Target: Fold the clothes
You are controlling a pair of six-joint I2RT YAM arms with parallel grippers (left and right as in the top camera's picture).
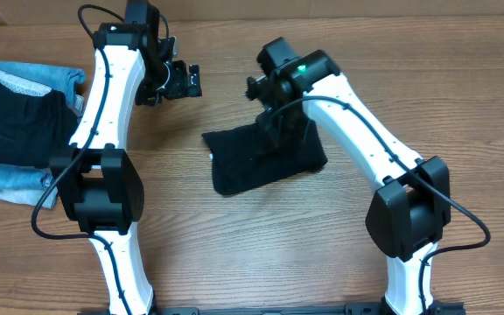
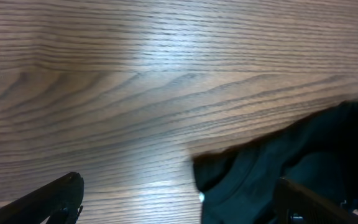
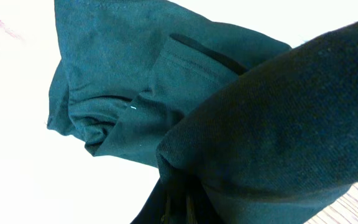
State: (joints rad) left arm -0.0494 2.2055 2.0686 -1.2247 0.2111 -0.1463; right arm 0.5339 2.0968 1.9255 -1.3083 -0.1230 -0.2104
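Note:
The black T-shirt [image 1: 252, 162] lies bunched and partly folded on the wooden table at the middle. My right gripper [image 1: 278, 131] is holding up its back edge, shut on a fold of the black fabric [image 3: 260, 118], which fills the right wrist view and hides the fingers. My left gripper [image 1: 182, 83] is open and empty above bare wood, left of and behind the shirt. In the left wrist view its fingers [image 2: 179, 202] frame the table, with the shirt's edge [image 2: 272, 168] at the lower right.
At the table's far left lies a pile of light-blue denim pieces [image 1: 38, 79] with a dark folded garment [image 1: 11, 122] on top. Both white arms stretch from the front edge; the left arm [image 1: 103, 105] runs beside that pile.

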